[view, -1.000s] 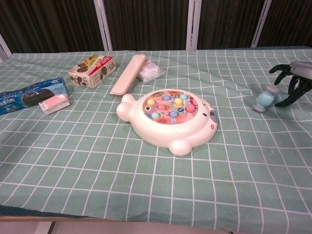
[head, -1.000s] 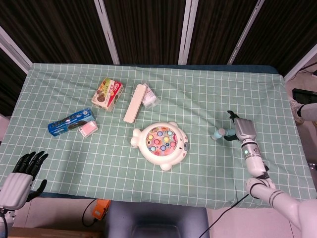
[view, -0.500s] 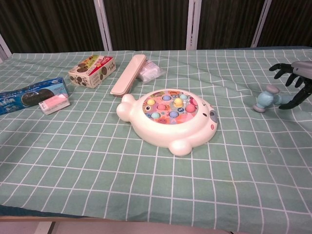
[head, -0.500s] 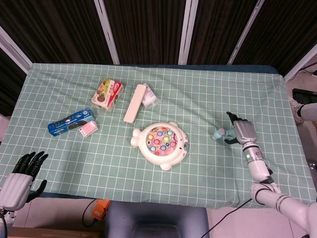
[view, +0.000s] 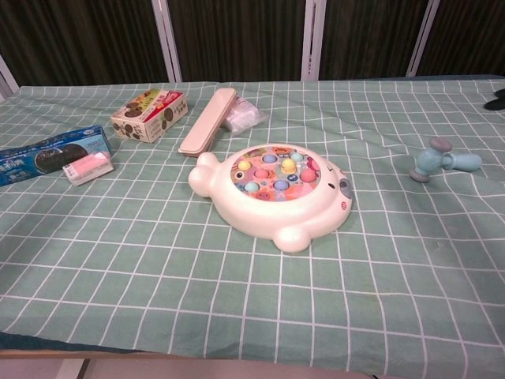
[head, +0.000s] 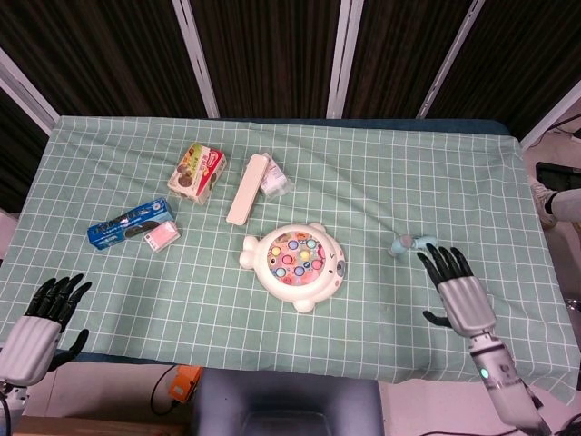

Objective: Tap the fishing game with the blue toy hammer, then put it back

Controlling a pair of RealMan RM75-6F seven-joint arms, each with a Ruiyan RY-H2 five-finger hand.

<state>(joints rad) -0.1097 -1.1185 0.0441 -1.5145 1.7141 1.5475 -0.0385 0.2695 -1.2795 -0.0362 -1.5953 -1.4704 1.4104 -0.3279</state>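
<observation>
- Blue toy hammer [view: 443, 160] lying on its side on the green checked tablecloth [head: 363, 182], right of the fishing game [head: 296, 257] and well apart from it, head toward the game, handle pointing right.
- Right hand [head: 458, 292] near the hammer on its near-right side, not touching it, fingers spread and straight, holding nothing.
- Left hand [head: 41, 320] off the near-left corner of the table, fingers extended and apart, holding nothing.
- Fishing game near the table's middle, white fish-shaped body with coloured pieces in its round top.
- Far left of the game: a snack box [head: 197, 172], a long beige case [head: 247, 189] with a clear packet [head: 273, 179] beside it.
- Further left: a blue biscuit pack [head: 129, 222] with a pink eraser-like block [head: 161, 236] touching its near-right end.
</observation>
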